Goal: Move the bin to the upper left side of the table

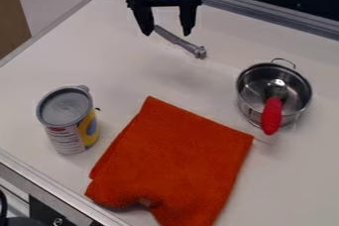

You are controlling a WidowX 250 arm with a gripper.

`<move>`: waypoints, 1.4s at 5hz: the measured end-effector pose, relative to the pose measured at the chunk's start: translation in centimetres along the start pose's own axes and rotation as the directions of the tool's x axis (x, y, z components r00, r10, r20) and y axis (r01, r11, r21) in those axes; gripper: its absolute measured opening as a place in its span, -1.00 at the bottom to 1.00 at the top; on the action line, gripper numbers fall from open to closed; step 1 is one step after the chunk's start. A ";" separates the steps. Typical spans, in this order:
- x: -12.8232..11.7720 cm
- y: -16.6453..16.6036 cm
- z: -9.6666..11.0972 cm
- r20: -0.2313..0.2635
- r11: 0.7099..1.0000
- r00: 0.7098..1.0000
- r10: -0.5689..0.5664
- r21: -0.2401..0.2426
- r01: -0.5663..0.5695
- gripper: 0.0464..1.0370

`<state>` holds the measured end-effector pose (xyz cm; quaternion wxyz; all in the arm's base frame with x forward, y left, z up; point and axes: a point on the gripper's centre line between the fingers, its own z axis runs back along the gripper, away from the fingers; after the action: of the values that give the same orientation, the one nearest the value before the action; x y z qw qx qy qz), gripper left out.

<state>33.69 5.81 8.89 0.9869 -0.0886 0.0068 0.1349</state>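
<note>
Orange cloth (182,163) between can (68,121) and pot (251,91)

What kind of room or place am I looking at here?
Probably a robot test bench or lab: a black arm's pincer hangs over a white, metal-edged table holding a can, an orange cloth and a small metal pot.

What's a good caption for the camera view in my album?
A robot hand hangs open over a white table with a can, an orange cloth and a silver pot.
</note>
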 end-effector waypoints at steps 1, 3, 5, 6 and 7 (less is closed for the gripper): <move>-1.0 1.1 1.1 -0.077 1.000 0.997 0.019 -0.021 -0.020 0.92; -8.7 4.1 1.7 -0.207 0.997 0.976 -0.067 0.009 0.070 0.92; -14.2 6.9 0.9 -0.302 0.983 0.941 -0.151 0.054 0.175 0.92; -16.7 8.0 0.1 -0.309 0.965 0.927 -0.213 0.084 0.250 0.92; -17.6 9.0 -0.5 -0.304 0.959 0.925 -0.227 0.095 0.267 0.92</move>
<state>14.37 9.62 7.51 0.9879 -0.0409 0.1493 -0.0059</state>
